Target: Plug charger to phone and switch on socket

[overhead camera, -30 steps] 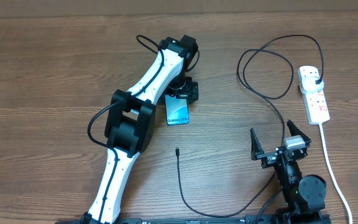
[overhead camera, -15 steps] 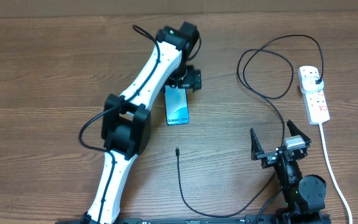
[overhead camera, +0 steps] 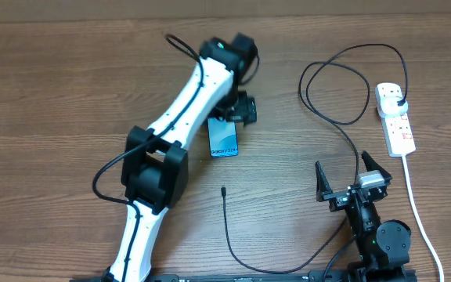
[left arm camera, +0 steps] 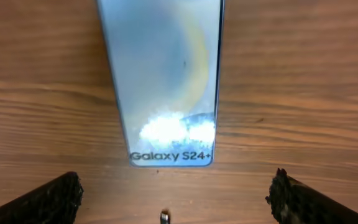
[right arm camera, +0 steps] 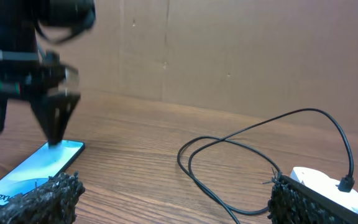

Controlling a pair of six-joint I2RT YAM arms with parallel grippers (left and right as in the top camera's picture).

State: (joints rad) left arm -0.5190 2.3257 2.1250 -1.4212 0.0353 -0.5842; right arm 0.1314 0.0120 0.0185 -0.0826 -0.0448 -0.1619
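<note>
Phone [left arm camera: 163, 81] lies flat just ahead of left gripper [left arm camera: 176, 196]

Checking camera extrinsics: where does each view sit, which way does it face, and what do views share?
Overhead: fixed above the table, facing straight down; left arm stretched to the phone, right gripper near the bottom edge.
Left wrist: above the phone, facing down at its "Galaxy" end; left gripper's open fingers in the bottom corners.
Right wrist: low, facing level across the table toward a cardboard wall; own fingers in the bottom corners.
Shared: all three see the phone; overhead and right wrist share the black cable and power strip.
</note>
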